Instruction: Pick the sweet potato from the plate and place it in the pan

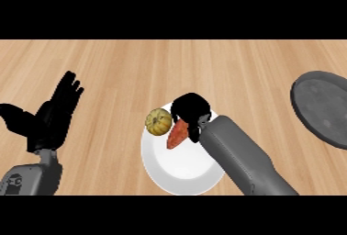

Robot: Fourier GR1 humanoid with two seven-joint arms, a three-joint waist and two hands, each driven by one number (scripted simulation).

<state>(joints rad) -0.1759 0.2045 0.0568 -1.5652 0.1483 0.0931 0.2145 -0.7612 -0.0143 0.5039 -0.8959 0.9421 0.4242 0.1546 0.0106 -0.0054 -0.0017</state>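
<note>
An orange sweet potato [177,135] lies on the white plate [179,167], its upper end under my right hand [190,109]. That hand is curled over the plate's top edge, fingers bent round the sweet potato's end; part of the potato is hidden by it. The dark grey pan [324,107] sits at the right edge of the counter, well apart from the hand. My left hand [51,114] is at the left, open, fingers up, resting.
A small yellow-green squash [159,121] sits on the plate's left rim, next to the sweet potato and my right hand. Light wooden counter [203,64] stretches between the plate and the pan.
</note>
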